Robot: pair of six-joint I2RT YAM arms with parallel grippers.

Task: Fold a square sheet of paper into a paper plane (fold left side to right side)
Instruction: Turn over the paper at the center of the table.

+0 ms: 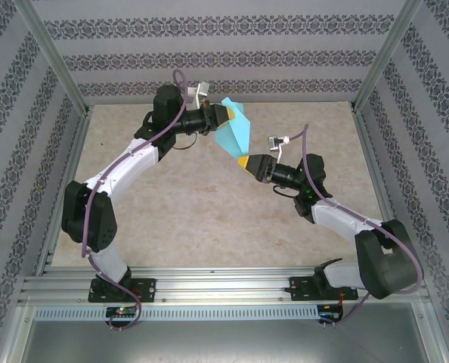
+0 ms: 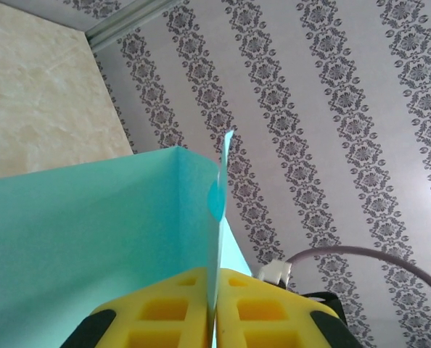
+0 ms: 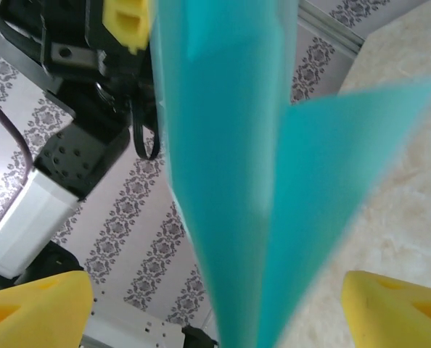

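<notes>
Paper plane (image 1: pixel 234 130), turquoise and folded to a point, hangs above the desk (image 1: pixel 194 212), pinched at its upper edge by the left claw (image 1: pixel 223 115), whose yellow fingers press together on it. Its lower tip sits between the spread fingers of the right claw (image 1: pixel 243 161), touching neither.

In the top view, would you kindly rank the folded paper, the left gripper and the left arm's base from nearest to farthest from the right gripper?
1. folded paper, between the open fingers of the right gripper.
2. left gripper, beyond, pinching the paper's upper-left side.
3. left arm's base, bottom left of the view.
</notes>
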